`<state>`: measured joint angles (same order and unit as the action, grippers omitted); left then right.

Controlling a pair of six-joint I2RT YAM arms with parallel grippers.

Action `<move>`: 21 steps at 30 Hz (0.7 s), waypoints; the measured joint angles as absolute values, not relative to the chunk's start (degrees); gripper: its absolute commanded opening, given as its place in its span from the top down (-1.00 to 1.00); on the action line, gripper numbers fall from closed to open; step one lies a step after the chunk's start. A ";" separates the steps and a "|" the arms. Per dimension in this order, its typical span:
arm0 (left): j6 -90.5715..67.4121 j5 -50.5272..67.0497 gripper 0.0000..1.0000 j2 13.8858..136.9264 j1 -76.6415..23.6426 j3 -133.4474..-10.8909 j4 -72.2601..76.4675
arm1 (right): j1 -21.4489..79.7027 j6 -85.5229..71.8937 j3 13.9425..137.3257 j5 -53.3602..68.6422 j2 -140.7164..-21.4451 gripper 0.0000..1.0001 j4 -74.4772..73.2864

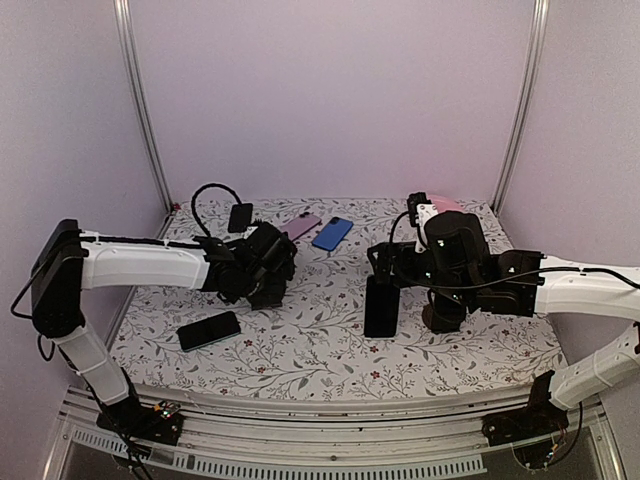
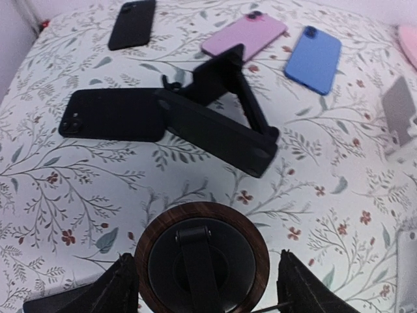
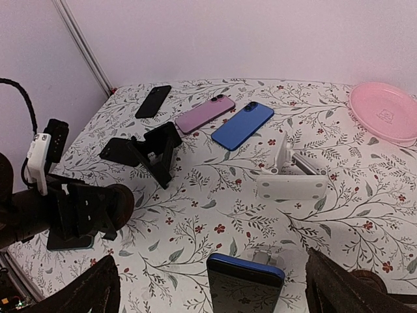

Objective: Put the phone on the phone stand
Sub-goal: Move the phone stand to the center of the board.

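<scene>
A dark phone with a blue rim (image 3: 246, 287) stands upright on a small silver stand (image 3: 264, 258), also in the top view (image 1: 381, 305). My right gripper (image 3: 210, 262) is open, with its fingers (image 3: 71, 293) wide on either side of this phone and clear of it. My left gripper (image 2: 205, 262) carries a round phone stand with a wooden rim (image 2: 202, 251), tilted off the table with its base facing away. The place where the fingers (image 2: 98, 293) meet it is hidden. From above, that gripper (image 1: 270, 275) is left of centre.
A black folding stand (image 2: 221, 124) has a black phone (image 2: 111, 114) against it. Behind lie another black phone (image 2: 133, 23), a pink phone (image 2: 244, 32) and a blue phone (image 2: 315, 57). A white stand (image 3: 293, 179), a pink plate (image 3: 384, 111) and a flat phone (image 1: 209, 330) are nearby.
</scene>
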<state>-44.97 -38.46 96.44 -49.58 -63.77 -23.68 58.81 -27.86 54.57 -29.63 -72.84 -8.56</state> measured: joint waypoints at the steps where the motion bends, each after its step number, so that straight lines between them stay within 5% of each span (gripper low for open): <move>1: -43.68 -37.32 0.27 96.44 -50.59 -63.70 -22.70 | 58.81 -27.90 54.57 -29.63 -72.84 -0.98 -8.56; 21: -37.52 -26.55 0.30 107.33 -58.89 -68.75 -15.40 | 58.81 -30.61 54.54 -29.39 -70.46 -0.98 -9.08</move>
<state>-37.52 -26.55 107.33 -58.89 -68.75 -15.40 58.81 -30.61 54.54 -29.39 -70.46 -9.08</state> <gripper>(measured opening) 0.683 0.989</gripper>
